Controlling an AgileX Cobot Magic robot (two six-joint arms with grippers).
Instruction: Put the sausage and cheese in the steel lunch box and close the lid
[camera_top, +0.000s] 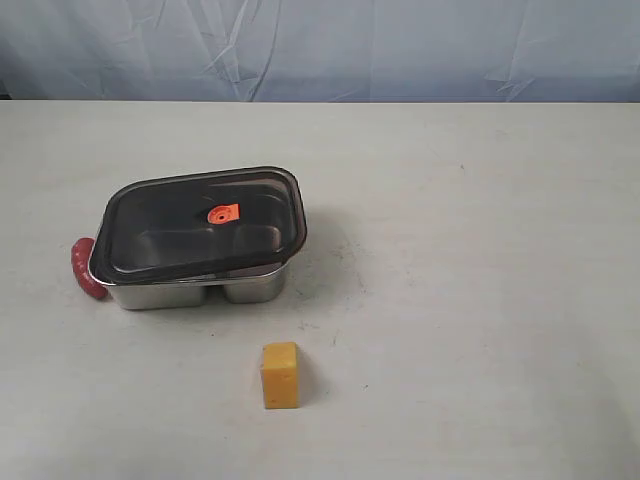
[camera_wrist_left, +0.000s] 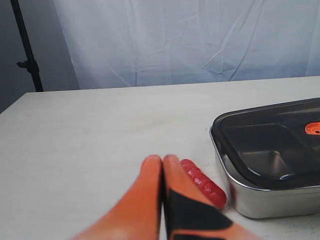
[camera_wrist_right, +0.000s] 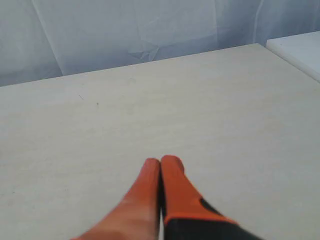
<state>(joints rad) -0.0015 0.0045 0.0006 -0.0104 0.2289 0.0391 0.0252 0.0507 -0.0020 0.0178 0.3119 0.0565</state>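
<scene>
Jaws shut, wrist views only; cheese (camera_top: 280, 375) exterior only.

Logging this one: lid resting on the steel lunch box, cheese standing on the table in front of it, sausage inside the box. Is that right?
One thing is wrong: the sausage is not inside. It lies on the table beside the left end of the steel lunch box, as the exterior view shows. The lid does rest on the box, and the cheese stands on the table in front of it.
</scene>
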